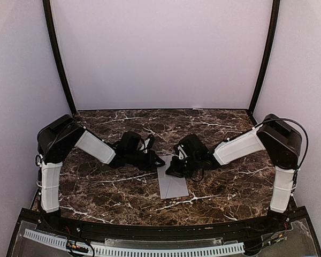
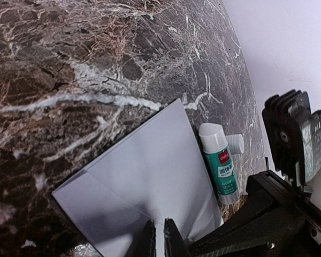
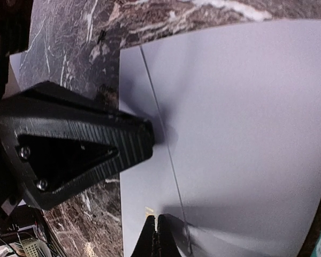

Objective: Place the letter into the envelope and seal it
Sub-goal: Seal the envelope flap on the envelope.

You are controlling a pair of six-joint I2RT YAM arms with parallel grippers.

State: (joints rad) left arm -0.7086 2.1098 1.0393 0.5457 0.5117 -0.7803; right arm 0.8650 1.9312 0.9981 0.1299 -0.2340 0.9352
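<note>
so the envelope (image 1: 173, 186) is lying flat on the marble table (image 1: 107, 187), right in the middle between the two arms, and both claws are crowded over its far end. No loose letter shows in any view, so my guess is it's already tucked inside and we're at the sealing step, though I can't confirm that. The left gripper (image 2: 158, 241) has its tips pinched nearly together with just a sliver of gap, nothing visibly held, hovering low over the paper. The right gripper (image 3: 154, 235) looks fully closed, tips touching right at the envelope's crease line, and I can't tell if it's nipping any paper. In the right wrist view a black ribbed finger (image 3: 80, 155), probably the left arm's, has its tip resting by that same crease. A glue stick (image 2: 222, 170) lies just beside the envelope's edge with its cap off. The next move likely calls for pressing along the flap evenly without skidding the envelope across the slick marble
</note>
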